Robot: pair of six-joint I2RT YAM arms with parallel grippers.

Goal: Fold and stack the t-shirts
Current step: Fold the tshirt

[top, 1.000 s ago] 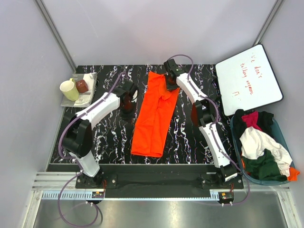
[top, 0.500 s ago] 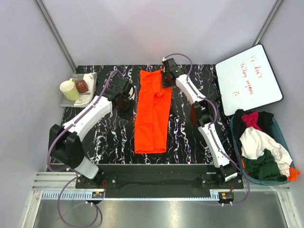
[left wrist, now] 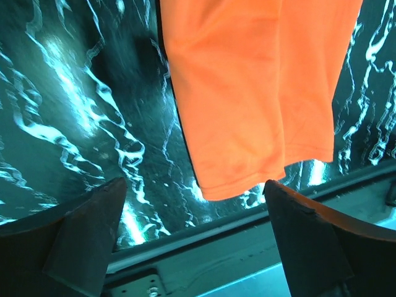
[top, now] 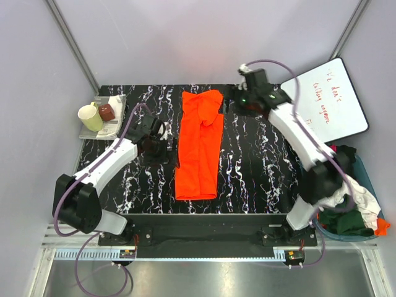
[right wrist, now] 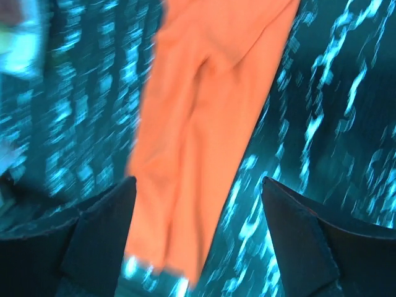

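Both arms have pulled away from the orange t-shirt (top: 199, 145), which lies folded in a long strip mid-counter (top: 260, 167). Left tool (top: 159, 147) and right tool (top: 240, 101) are spread wide and empty, on either side of it.

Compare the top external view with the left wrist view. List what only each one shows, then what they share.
Only the top external view: both arms, the right gripper off the far end of the orange t-shirt, the whiteboard, the yellow cup, the bin of other t-shirts. Only the left wrist view: how the left gripper stands, fingers spread with nothing between them. Both: that t-shirt, a long strip on the black marbled table.
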